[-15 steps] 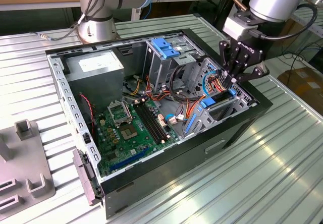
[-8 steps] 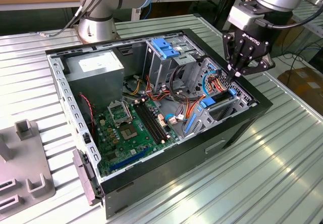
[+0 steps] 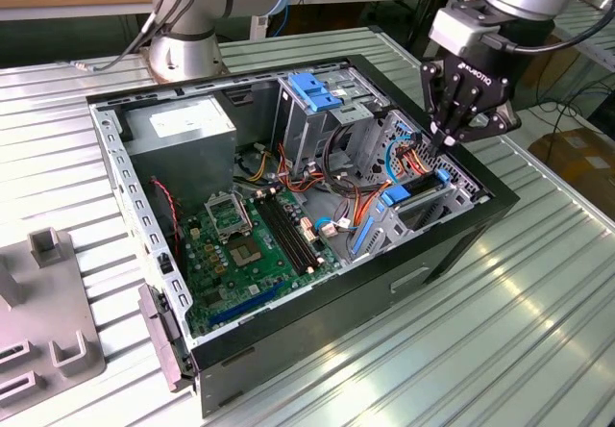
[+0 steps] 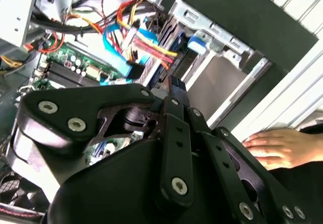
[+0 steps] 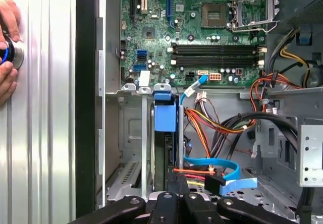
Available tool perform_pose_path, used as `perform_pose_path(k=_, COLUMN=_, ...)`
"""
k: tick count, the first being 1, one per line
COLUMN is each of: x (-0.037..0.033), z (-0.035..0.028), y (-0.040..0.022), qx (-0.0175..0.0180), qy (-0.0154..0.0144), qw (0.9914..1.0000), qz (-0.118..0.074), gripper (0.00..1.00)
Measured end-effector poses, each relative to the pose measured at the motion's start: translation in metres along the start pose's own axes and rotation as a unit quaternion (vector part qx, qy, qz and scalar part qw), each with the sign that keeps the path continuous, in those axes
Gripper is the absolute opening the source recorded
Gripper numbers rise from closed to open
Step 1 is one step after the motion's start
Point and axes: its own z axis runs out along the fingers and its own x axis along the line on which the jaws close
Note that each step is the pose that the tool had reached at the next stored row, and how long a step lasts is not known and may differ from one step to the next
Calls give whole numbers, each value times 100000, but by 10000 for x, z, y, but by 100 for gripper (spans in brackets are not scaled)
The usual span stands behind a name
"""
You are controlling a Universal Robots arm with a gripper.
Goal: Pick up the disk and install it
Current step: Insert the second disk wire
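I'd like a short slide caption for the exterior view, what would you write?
Robot arm's tool lowered over the drive bay at the corner of an open computer case, above the blue-framed disk standing on edge among cables.

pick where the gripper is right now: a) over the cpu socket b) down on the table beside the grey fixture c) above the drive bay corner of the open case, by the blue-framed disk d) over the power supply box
c: in the exterior view the gripper hangs over the drive bay corner of the open computer case, just above the blue-framed disk standing on edge in its slot.

The disk point(image 5: 165, 133), blue-framed, stands on edge in the case's drive bay point(image 5: 132, 148).
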Motion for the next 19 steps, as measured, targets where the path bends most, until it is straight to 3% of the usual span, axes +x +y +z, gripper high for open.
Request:
perform_pose_path(k=3, x=-2, z=-6, y=53, qx=-3, qy=-9, qw=100000, qz=2, gripper=11)
perform_pose_path(k=8, x=-48, z=-28, y=53, qx=-10, qy=101, qw=100000, qz=-3, gripper=11)
perform_pose_path(k=13, x=-219, z=-83, y=51, qx=-14, qy=979, qw=99995, qz=-10, gripper=11)
perform_pose_path(k=14, x=-341, z=-97, y=50, qx=-24, qy=1624, qw=99987, qz=-19, gripper=11)
perform_pose_path(k=17, x=-387, z=-101, y=48, qx=-42, qy=2182, qw=99976, qz=-30, gripper=11)
perform_pose_path(k=19, x=-419, z=-106, y=44, qx=-64, qy=2880, qw=99959, qz=-31, gripper=11)
